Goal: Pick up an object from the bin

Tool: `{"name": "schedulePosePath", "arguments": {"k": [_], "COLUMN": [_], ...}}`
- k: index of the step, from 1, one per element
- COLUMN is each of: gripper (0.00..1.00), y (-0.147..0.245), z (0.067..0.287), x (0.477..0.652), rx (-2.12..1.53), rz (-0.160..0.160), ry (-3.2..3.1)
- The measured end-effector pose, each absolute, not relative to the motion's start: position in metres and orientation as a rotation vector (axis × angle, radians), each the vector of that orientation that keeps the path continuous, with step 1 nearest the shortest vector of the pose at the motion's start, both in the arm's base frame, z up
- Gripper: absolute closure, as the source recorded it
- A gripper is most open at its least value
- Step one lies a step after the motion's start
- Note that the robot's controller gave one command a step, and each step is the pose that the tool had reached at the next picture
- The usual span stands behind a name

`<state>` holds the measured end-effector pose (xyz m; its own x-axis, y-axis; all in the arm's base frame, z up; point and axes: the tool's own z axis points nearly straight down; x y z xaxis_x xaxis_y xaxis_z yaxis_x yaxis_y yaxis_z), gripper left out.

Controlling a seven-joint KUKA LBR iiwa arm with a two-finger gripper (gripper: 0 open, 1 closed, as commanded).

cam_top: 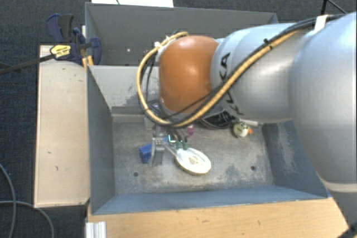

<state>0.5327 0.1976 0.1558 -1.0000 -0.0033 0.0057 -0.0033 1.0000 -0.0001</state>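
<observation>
On the floor of the grey bin (234, 173), five loose things are showing, counted against one landmark, the white oval piece (193, 161), which is lying flat near the floor's middle. One small blue block (146, 153) is sitting near the oval, on the side away from the arm. One magenta bit (190, 132) is lying just behind the oval, toward the bin's back wall. One small round whitish piece with an orange tip (241, 130) is resting further from the oval, on the arm's side and toward the back wall. One dark object (215, 120) is lying behind the oval, mostly hidden under the arm, kind not readable.

One arm (268, 81) is reaching in, its orange cover (187, 78) and looped cables (146, 83) hanging above the oval's back side. One gripper (159, 153) is pointing down at the floor between the oval and the blue block, right beside the block and possibly touching it. Whether the gripper is spread or closed is not readable from this angle, and nothing is visibly being held. A green bit (174, 142) is showing just beside the gripper, on the oval's side; part of the robot or loose thing, cannot tell.
</observation>
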Motion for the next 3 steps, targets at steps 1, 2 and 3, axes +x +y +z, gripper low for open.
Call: {"name": "schedulePosePath", "arguments": {"k": [1, 2, 3], "gripper": [0.0, 0.0, 0.0], "y": [0.206, 0.202, 0.205], "z": [0.069, 0.102, 0.112], "x": [0.563, 0.569, 0.572], "rx": [0.738, 1.351, 1.922], "rz": [-0.002, -0.001, -0.001], "ry": [-3.05, -2.844, -2.492]}}
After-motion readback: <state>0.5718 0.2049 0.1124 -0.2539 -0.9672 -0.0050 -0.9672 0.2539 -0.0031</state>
